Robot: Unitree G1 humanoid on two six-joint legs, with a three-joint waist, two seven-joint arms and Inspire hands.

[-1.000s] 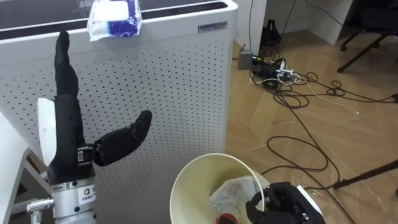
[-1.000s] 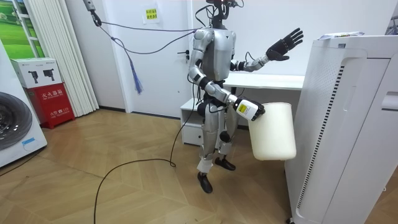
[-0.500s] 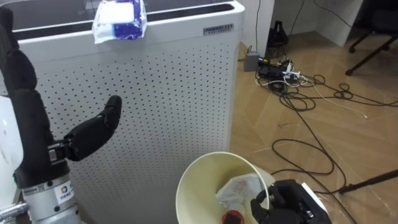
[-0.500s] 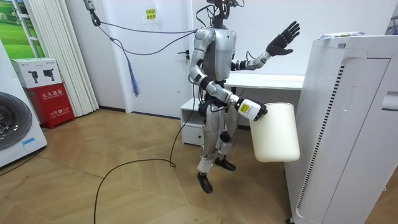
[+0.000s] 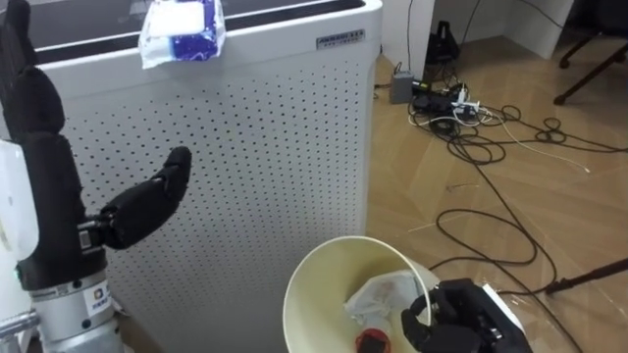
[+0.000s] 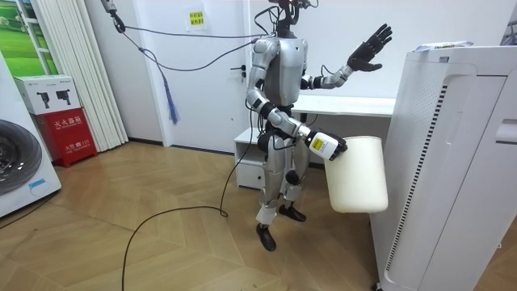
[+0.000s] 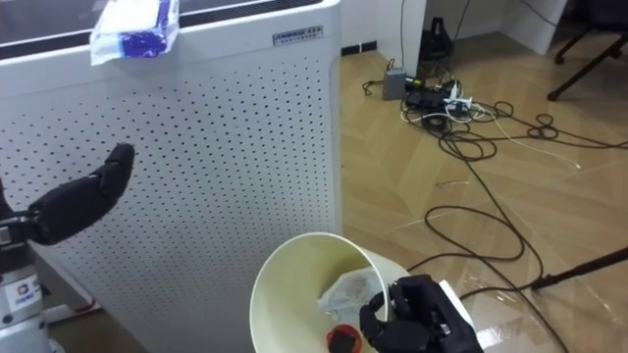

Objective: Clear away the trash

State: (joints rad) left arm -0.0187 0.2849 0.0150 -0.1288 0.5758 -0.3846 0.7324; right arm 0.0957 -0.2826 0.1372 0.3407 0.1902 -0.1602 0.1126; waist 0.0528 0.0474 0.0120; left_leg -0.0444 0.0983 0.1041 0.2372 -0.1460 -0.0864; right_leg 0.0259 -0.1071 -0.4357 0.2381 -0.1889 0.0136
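A blue-and-white packet (image 5: 182,25) lies on top of a tall white perforated appliance (image 5: 255,147), at its front edge. My left hand (image 5: 47,196) is raised in front of the appliance, below and left of the packet, open with straight fingers and the thumb out. It is apart from the packet. My right hand (image 5: 453,319) is curled on the rim of a cream bin (image 5: 319,279) held low before me. Inside the bin lie a crumpled clear wrapper (image 5: 383,294) and a small red thing (image 5: 371,341). In the room view I stand facing the appliance (image 6: 452,162), bin (image 6: 355,174) at hip height.
Tangled cables and a power strip (image 5: 461,108) lie on the wooden floor to the right, with another cable (image 5: 491,235) nearer the bin. In the room view a white table (image 6: 339,105) stands behind me; a washing machine (image 6: 16,174) and a red box (image 6: 69,129) are far off.
My left hand has risen a little and moved toward the eye view's left. The bin stays in my right hand. The packet has not moved.
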